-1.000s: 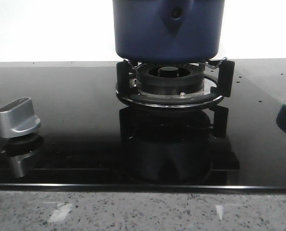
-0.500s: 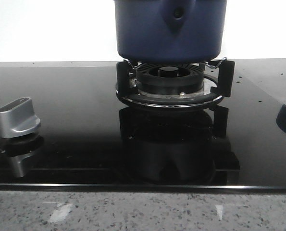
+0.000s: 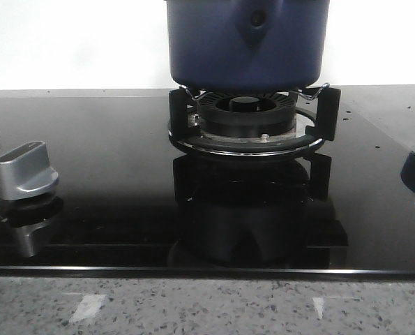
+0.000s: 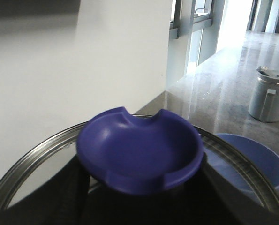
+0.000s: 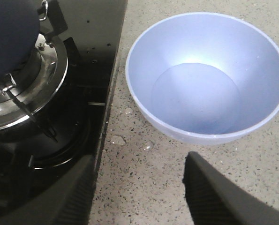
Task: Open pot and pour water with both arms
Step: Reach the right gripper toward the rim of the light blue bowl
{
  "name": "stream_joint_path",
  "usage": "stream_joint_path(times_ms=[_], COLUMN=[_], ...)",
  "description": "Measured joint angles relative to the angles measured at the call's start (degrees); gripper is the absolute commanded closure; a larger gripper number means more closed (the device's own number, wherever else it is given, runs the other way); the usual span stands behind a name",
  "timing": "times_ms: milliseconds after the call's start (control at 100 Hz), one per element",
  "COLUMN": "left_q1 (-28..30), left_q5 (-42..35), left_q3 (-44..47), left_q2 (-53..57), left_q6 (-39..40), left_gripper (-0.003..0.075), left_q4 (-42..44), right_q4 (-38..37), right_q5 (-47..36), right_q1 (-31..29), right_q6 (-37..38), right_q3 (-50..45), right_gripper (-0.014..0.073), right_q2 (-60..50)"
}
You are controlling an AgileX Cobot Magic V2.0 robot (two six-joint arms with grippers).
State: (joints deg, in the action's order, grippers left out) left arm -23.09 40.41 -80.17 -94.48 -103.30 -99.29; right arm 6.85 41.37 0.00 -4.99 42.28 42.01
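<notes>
Pot (image 3: 247, 43) at same height, above burner (image 3: 245, 115).

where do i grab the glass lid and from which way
Take the blue knob at the middle of the lid, coming down from above with a finger on each side. It stands proud of the glass and flares into a dished cap, so fingers closing under its edge should not slip off. The lid's steel edge is thin and too wide to span.
</notes>
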Motion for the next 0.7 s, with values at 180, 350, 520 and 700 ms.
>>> stream_joint_path(times_ms=[180, 350, 520, 700], left_q1=[5.29, 10.94, 15.32, 17.16], left_q5=[0.71, 2.67, 6.35, 8.33], left_q3=[-0.23, -0.23, -0.23, -0.23], left_q2=[3.5, 5.79, 6.9, 7.13], left_q6=[2.37, 5.26, 7.21, 8.48], left_gripper=[0.0455, 0.0449, 0.0355, 0.0347], left_q4=[2.1, 5.14, 5.98, 6.35], right_q4=[-0.63, -0.85, -1.01, -1.11], right_q5=[2.26, 3.86, 6.18, 6.94], right_q1=[-2.71, -8.97, -14.1, -17.04], right_q6=[0.04, 1.38, 1.66, 1.75], right_q3=[5.71, 12.28, 17.31, 20.48], right_gripper=[0.0218, 0.0218, 0.0218, 0.0218], right_q2=[5.76, 13.93, 22.84, 29.8])
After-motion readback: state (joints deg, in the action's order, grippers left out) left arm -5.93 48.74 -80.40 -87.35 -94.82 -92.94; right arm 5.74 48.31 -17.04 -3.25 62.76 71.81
